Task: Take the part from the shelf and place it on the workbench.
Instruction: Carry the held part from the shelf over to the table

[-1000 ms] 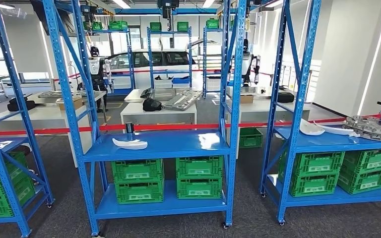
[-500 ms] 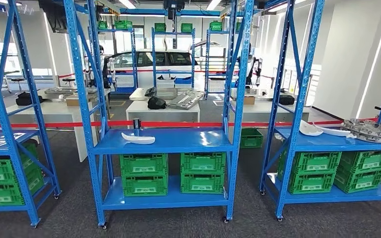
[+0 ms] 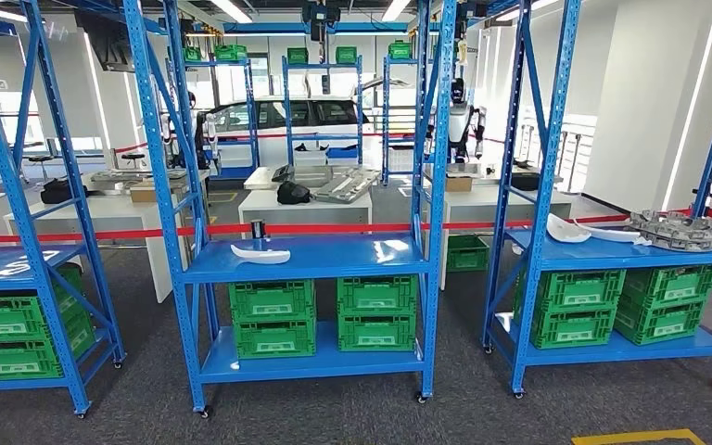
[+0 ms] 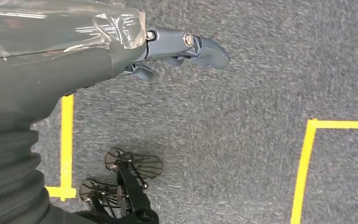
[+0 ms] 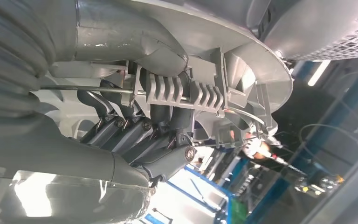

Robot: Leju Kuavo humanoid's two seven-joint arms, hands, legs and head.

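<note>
In the right wrist view my right hand grips a light grey plastic part with ribs and clips, its dark fingers curled over a ribbed section of it. My left hand hangs over grey carpet and holds nothing; its thumb sticks out and most of its fingers are hidden. In the head view a blue shelf stands straight ahead with one white curved part on its middle level. White workbenches stand behind it, beyond a red tape barrier.
Blue racks stand left and right, with green crates on their lower levels. The right rack carries white parts and a metal casting. A yellow floor line lies at front right. A white car is parked far back.
The whole head view has shifted: the racks look smaller and farther, more floor shows in front, and the yellow floor line has come into view. The camera has moved, not the things.
</note>
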